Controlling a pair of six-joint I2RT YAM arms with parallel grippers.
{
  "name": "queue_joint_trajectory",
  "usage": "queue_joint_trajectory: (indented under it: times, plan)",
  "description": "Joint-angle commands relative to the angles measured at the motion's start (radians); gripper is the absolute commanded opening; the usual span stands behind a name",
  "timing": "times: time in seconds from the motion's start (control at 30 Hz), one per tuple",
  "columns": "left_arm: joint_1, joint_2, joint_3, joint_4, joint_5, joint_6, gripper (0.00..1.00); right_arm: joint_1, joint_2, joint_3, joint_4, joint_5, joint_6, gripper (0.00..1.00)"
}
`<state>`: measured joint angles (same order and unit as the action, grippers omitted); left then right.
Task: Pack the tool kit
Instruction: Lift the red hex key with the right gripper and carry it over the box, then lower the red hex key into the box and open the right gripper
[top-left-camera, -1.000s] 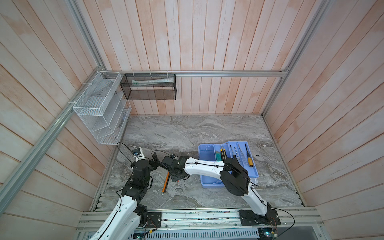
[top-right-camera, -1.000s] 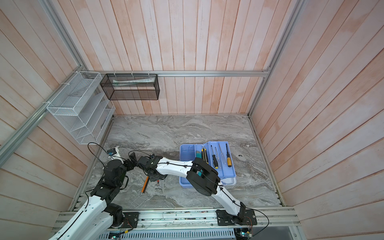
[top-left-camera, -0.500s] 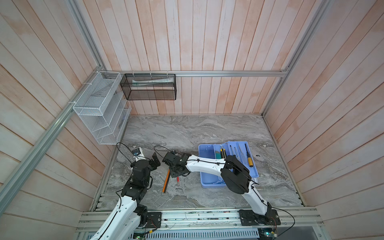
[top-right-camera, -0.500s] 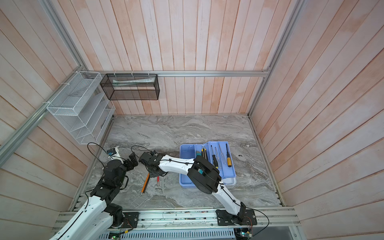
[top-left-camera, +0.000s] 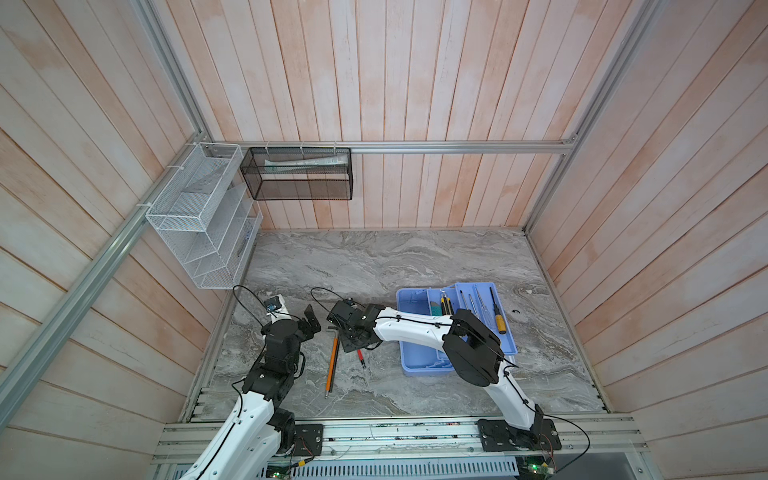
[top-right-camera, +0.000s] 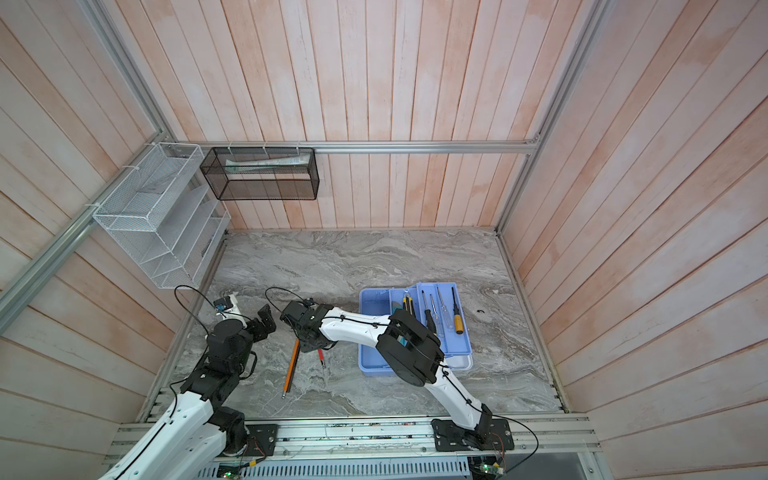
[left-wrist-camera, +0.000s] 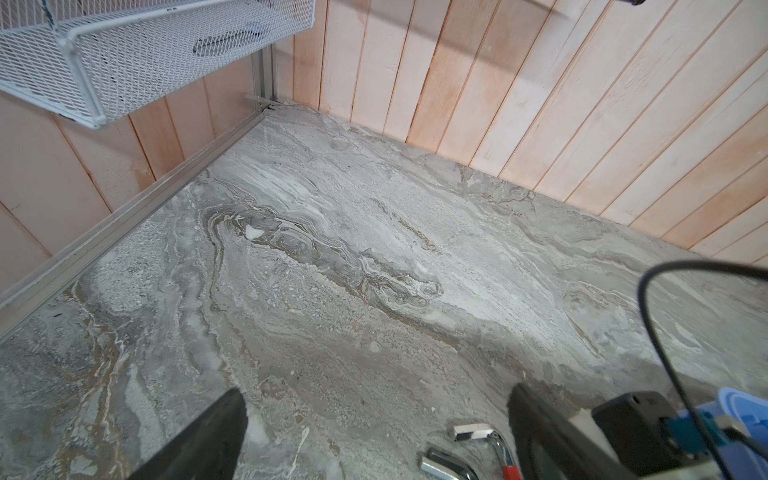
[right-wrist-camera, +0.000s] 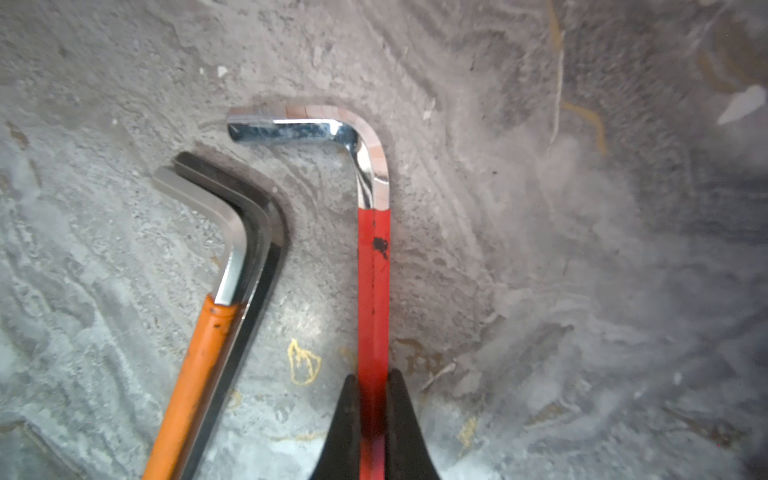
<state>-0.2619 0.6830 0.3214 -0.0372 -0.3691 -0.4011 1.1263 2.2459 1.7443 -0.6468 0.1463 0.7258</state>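
The tool kit's light blue case (top-left-camera: 419, 358) (top-right-camera: 374, 362) lies open on the right in both top views. Its tray (top-left-camera: 508, 341) holds several screwdrivers, among them a yellow-handled one (top-left-camera: 502, 323). Left of the case, a red-sleeved bent hex key (right-wrist-camera: 373, 291) (top-left-camera: 360, 356) lies on the marble beside a longer orange-sleeved one (right-wrist-camera: 208, 345) (top-left-camera: 332, 361). My right gripper (right-wrist-camera: 373, 378) (top-left-camera: 353, 340) reaches across and is shut on the red key's shaft. My left gripper (left-wrist-camera: 376, 395) (top-left-camera: 312, 321) hovers open just left of the keys, holding nothing.
A white mesh rack (top-left-camera: 199, 224) hangs on the left wall and a black mesh basket (top-left-camera: 301, 174) on the back wall. Wooden walls close in three sides. The right arm's cable (left-wrist-camera: 648, 299) loops near the left gripper.
The right gripper's jaws have closed onto the red hex key. The left arm has stayed where it was, still open.
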Motion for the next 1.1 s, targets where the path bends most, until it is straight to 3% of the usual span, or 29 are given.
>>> queue_joint_trajectory:
  times: [0.0,0.6,0.83,1.07]
  plan:
    - [0.003,-0.008,-0.012,0.011,-0.004,-0.007,1.00,-0.025,-0.071,-0.032,-0.041,0.062,-0.018,0.00]
    - [0.003,0.001,-0.009,0.014,-0.003,-0.005,1.00,-0.092,-0.514,-0.324,-0.102,0.292,0.086,0.00]
    - [0.003,0.003,-0.008,0.016,0.000,-0.003,1.00,-0.101,-0.575,-0.418,-0.182,0.351,0.175,0.00]
    - [0.003,-0.002,-0.010,0.014,0.001,-0.003,1.00,-0.116,-0.544,-0.475,-0.173,0.352,0.214,0.00]
